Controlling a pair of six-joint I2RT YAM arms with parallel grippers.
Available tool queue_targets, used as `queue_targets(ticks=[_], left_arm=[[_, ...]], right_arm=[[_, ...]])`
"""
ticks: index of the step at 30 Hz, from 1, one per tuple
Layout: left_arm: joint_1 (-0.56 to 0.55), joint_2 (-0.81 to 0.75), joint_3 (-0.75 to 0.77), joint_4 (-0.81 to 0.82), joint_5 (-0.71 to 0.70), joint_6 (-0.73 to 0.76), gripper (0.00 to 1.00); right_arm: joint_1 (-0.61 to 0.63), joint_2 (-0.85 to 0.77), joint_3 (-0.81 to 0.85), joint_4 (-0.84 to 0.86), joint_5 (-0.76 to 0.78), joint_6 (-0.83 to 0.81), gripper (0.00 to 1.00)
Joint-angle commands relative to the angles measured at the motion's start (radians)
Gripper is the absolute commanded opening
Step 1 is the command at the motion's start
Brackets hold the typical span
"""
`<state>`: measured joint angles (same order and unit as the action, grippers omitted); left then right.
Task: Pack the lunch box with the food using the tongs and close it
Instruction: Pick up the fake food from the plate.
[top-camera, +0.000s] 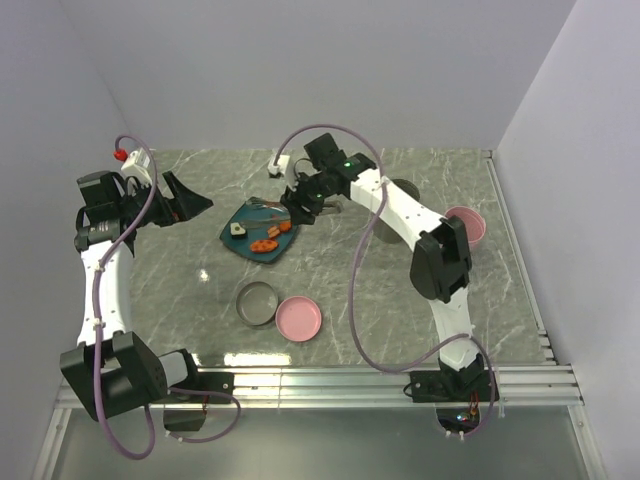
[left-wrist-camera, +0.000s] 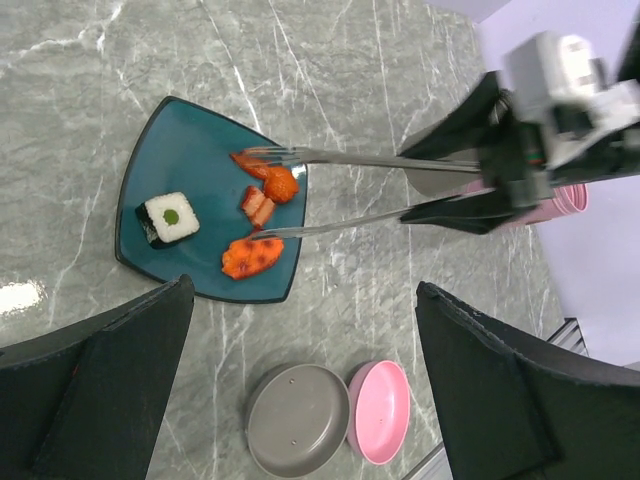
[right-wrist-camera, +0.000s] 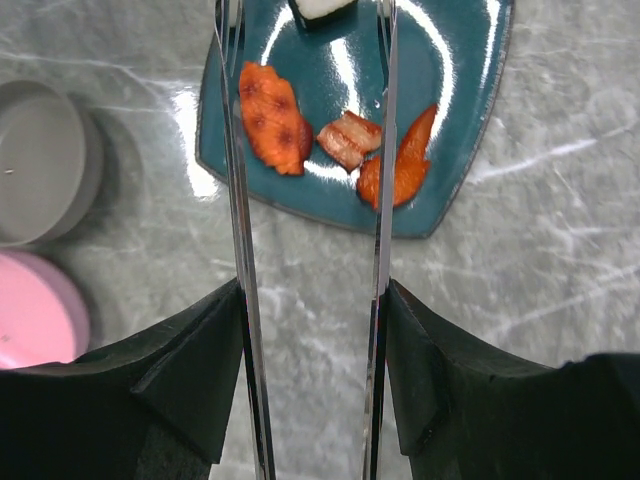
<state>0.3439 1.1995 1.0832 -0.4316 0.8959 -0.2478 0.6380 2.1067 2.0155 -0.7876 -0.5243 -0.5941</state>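
Grey-veined marble tabletop, pale walls on three sides. Nearest the arm bases we note a shallow round grey container (top-camera: 256, 303) lying empty, with a round pink dish (top-camera: 299, 318) just beside it on its right.

Further in sits a square teal plate (left-wrist-camera: 165, 140), and all the food is on it. We count a white rice block with a dark wrap and a green centre (left-wrist-camera: 170, 218), a spotted orange slab (left-wrist-camera: 252, 256), a small red-striped piece (left-wrist-camera: 258, 205) and a bright orange-red chunk (left-wrist-camera: 278, 183).

Left gripper (top-camera: 185, 205) hangs well left of the plate with its fingers spread wide and nothing between them.

Right gripper (right-wrist-camera: 312, 300) comes in from the plate's far right side, clamped on long thin silver metal tongs (left-wrist-camera: 370, 158). Their two arms stand apart. The tips reach over the plate with the striped piece in the gap between them and the orange-red chunk at one arm. We cannot tell whether either tip touches food.

Beyond the right arm, by the right wall, a second pink dish (top-camera: 468, 224) shows partly.
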Motion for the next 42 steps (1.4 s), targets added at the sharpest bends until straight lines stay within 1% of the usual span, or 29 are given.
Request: queue_targets(ticks=[1, 10, 19, 30, 42], left_arm=[[0.009, -0.037, -0.003, 0.027, 0.012, 0.024, 0.99], [0.014, -0.038, -0.022, 0.016, 0.003, 0.041, 0.99], [0.015, 0.011, 0.014, -0.001, -0.005, 0.051, 0.99], [0.014, 0.002, -0.003, 0.010, -0.014, 0.048, 0.99], [0.015, -0.001, -0.008, 0.016, -0.025, 0.050, 0.99]], right_arm=[[0.015, 0.025, 0.055, 0.103, 0.003, -0.026, 0.62], [0.029, 0.098, 0.051, 0.163, 0.003, -0.012, 0.62], [0.054, 0.147, 0.066, 0.169, 0.014, -0.026, 0.63], [0.057, 0.203, 0.088, 0.172, 0.038, -0.035, 0.63], [0.060, 0.237, 0.111, 0.162, 0.035, -0.027, 0.60]])
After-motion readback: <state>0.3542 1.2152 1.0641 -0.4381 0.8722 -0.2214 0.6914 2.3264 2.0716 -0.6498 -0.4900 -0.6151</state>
